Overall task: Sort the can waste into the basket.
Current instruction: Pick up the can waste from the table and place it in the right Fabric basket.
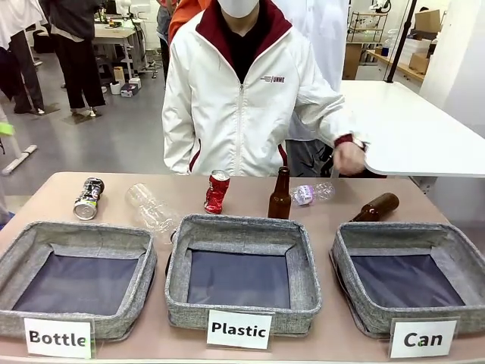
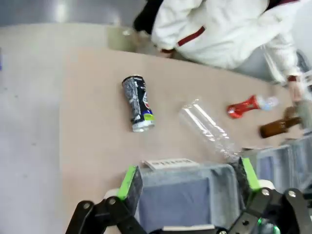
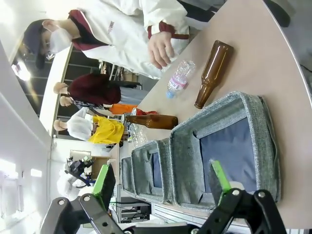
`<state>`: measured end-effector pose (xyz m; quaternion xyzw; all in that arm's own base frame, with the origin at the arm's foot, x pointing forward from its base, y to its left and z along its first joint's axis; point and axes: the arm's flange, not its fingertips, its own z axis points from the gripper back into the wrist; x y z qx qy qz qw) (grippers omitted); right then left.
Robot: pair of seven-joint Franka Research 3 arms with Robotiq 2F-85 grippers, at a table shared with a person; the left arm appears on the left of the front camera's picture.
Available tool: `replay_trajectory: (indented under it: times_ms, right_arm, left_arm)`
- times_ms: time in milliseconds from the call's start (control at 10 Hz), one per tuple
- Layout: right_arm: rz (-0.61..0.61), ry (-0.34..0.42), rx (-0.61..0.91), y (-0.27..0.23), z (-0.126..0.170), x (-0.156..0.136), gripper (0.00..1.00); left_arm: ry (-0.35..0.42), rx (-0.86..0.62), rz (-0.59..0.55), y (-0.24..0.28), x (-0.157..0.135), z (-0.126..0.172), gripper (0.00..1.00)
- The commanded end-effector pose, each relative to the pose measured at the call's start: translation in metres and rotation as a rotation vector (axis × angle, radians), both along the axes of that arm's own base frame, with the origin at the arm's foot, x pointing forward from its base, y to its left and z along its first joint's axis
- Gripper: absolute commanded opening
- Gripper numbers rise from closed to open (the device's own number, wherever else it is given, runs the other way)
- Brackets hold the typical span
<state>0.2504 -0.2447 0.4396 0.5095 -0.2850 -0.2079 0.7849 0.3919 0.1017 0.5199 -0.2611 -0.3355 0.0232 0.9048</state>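
left gripper (image 2: 189,178), right gripper (image 3: 162,178) both agape, empty — dark can (image 2: 139,103) ahead of left; risk: snagging neighbouring plastic bottle (image 2: 207,127) instead.

Can basket (image 1: 402,232) open-topped, upright bottle (image 1: 280,196) near red can (image 1: 217,191)

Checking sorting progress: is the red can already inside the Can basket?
No, the red can sits on the table beyond the Plastic basket, left of the Can basket.

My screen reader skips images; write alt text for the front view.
Empty Bottle basket, Plastic basket and Can basket line the near table edge. Behind: dark can, clear bottle, red can, two brown bottles, small bottle by a person's hand.
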Motion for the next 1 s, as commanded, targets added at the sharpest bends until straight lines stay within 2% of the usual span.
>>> replay_trajectory:
  times_ms: [0, 100, 200, 300, 400, 500, 600, 700, 800, 900]
  right_arm:
    - [0.000, -0.041, 0.002, -0.002, 0.000, 0.003, 1.00]
    - [0.000, -0.041, 0.002, -0.002, 0.000, 0.003, 1.00]
    - [0.000, -0.041, 0.002, -0.002, 0.000, 0.003, 1.00]
    - [0.000, -0.041, 0.002, -0.002, 0.000, 0.003, 1.00]
    - [0.000, -0.041, 0.002, -0.002, 0.000, 0.003, 1.00]
    - [0.000, -0.041, 0.002, -0.002, 0.000, 0.003, 1.00]
    - [0.000, -0.041, 0.002, -0.002, 0.000, 0.003, 1.00]
    - [0.000, -0.041, 0.002, -0.002, 0.000, 0.003, 1.00]
    - [0.000, -0.041, 0.002, -0.002, 0.000, 0.003, 1.00]
    - [0.000, -0.041, 0.002, -0.002, 0.000, 0.003, 1.00]
  left_arm:
    - [0.068, 0.243, 0.007, -0.041, 0.047, -0.021, 1.00]
    - [0.040, 0.396, 0.128, -0.060, 0.068, -0.034, 1.00]
    - [0.034, 0.475, 0.098, -0.072, 0.078, -0.042, 1.00]
    - [0.003, 0.454, 0.083, -0.078, 0.086, -0.040, 1.00]
    - [-0.036, 0.379, 0.034, -0.086, 0.063, -0.032, 1.00]
    - [-0.036, 0.379, 0.034, -0.086, 0.063, -0.032, 1.00]
    - [-0.033, 0.449, 0.053, -0.091, 0.081, -0.052, 1.00]
    - [-0.080, 0.545, -0.199, -0.101, 0.063, -0.055, 1.00]
    - [-0.045, 0.579, -0.222, -0.109, 0.070, -0.064, 1.00]
    - [0.001, 0.588, -0.233, -0.111, 0.095, -0.067, 1.00]
